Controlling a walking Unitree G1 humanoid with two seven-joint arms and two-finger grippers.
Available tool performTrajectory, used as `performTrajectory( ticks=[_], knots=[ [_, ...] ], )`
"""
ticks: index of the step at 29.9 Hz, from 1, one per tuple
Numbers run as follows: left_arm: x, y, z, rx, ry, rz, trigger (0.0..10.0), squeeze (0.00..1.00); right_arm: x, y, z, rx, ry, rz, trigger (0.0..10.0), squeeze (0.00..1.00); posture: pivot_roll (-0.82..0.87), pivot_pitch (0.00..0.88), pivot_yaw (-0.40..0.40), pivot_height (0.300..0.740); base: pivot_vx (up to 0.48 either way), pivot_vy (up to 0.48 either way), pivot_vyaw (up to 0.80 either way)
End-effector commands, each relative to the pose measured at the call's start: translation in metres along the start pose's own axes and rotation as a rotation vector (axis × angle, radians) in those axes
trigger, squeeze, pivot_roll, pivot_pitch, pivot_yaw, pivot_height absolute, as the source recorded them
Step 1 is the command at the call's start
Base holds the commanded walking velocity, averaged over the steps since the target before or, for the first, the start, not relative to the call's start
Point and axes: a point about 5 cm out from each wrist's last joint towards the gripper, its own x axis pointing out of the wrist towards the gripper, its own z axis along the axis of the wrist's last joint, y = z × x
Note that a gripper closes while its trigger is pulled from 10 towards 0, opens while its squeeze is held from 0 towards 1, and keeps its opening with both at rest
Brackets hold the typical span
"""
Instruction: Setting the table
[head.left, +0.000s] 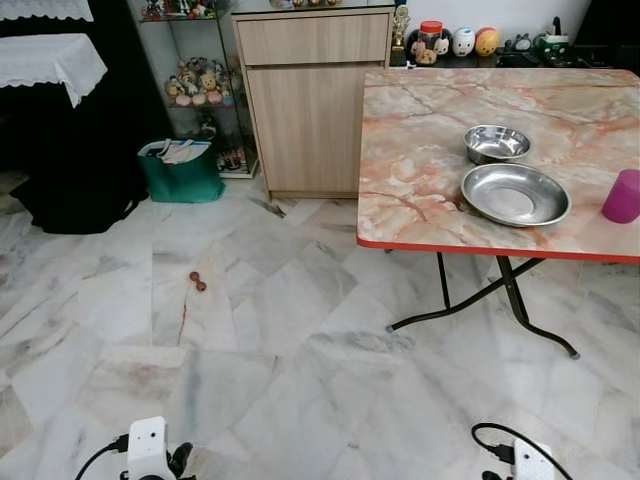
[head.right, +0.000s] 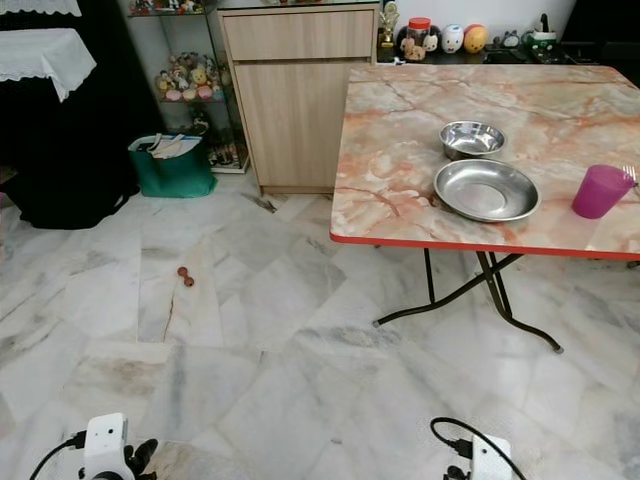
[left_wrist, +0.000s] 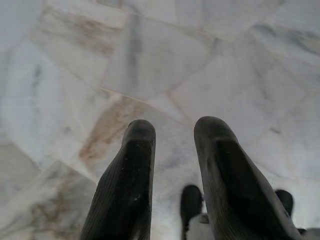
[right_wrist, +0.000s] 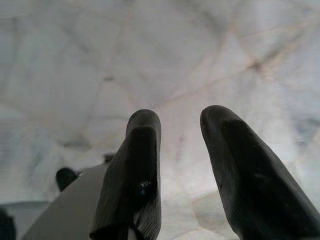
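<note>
Marble floor (head.left: 250, 350) spreads across the lower frame, and at the right stands the folding table (head.left: 420, 140) with its marble-patterned top and red edge. Behind it, upper centre, sits a wooden cabinet (head.left: 310, 110); a green bag (head.left: 180, 175) rests on the floor at upper left. On the table, right of frame, the wide steel plate (head.left: 515, 194) lies just in front of the smaller steel bowl (head.left: 497, 143), with a purple cup (head.right: 602, 191) near the right edge. Both arms hang low: left gripper (left_wrist: 172, 150) over bare floor, fingers spread and holding nothing; right gripper (right_wrist: 180, 145) likewise, fingers parted, empty. A small red object (head.left: 197, 283) lies on the floor.
</note>
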Motion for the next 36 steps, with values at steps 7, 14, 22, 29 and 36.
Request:
performTrajectory(
  ticks=[7,14,22,29,36],
  knots=[
    [0.001,0.008,0.007,-0.02,-0.02,0.028,10.0,0.0,0.003,0.015,0.003,0.011,-0.02,0.024,10.0,0.0,-0.02,0.0,0.046,0.74,0.0,0.0,0.0],
    [-0.001,0.008,0.001,-0.04,-0.012,0.027,10.0,0.0,0.002,0.02,-0.003,-0.012,-0.025,0.029,10.0,0.0,0.01,0.0,0.027,0.74,0.0,0.0,0.0],
    [-0.005,-0.003,-0.014,0.019,0.03,-0.01,10.0,0.0,0.005,0.028,0.016,-0.188,-0.064,0.089,10.0,0.0,0.02,0.0,-0.002,0.74,0.0,0.0,0.0],
    [-0.007,-0.005,-0.02,0.036,0.053,-0.023,10.0,0.0,0.006,0.03,0.025,-0.215,-0.089,0.105,10.0,0.0,0.0,0.0,0.02,0.74,0.0,0.0,0.0],
    [-0.005,0.0,-0.015,0.056,0.046,-0.017,10.0,0.0,0.006,0.034,0.019,-0.182,-0.073,0.104,10.0,0.0,0.0,0.0,0.035,0.74,0.0,0.0,0.0]
  ],
)
